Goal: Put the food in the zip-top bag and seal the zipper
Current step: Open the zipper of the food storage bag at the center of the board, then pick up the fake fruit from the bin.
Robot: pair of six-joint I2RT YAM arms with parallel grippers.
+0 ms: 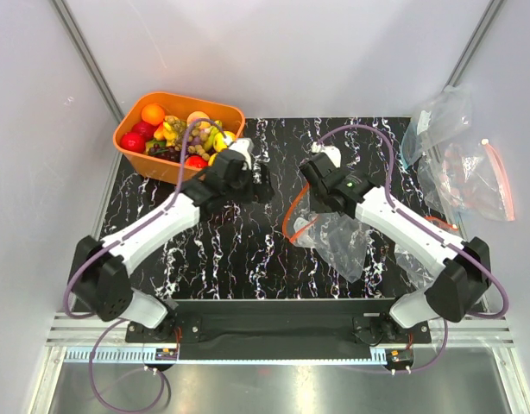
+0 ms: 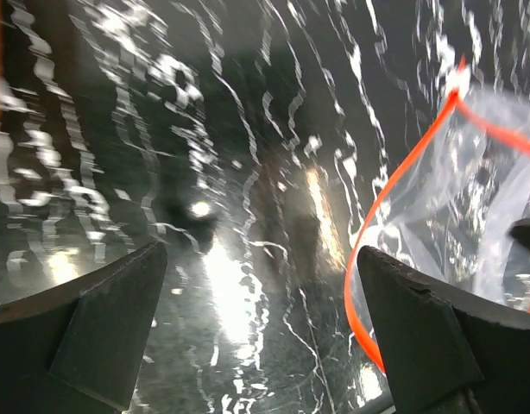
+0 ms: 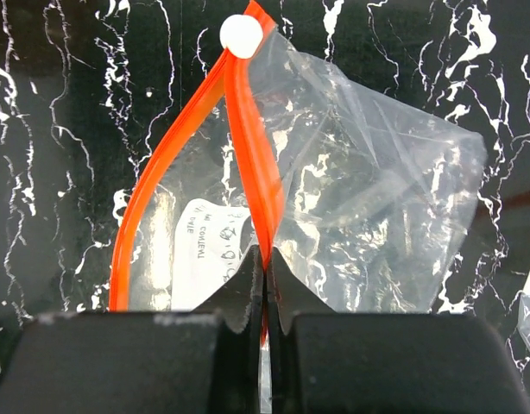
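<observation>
Bag held open, food not yet picked.
Toward 4 o'clock of the mat's (image 1: 230, 250) centre lies the zip-top bag (image 1: 343, 241), mouth gaping. The right gripper (image 3: 265, 267) is clenched on one lip of the zipper (image 3: 248, 147). Further out, the left gripper (image 2: 261, 302) hangs released and empty over the mat. At 11 o'clock sits the basket (image 1: 205, 102) of food (image 1: 183, 134). Next, I judge, the left must reach there and grasp one piece.
</observation>
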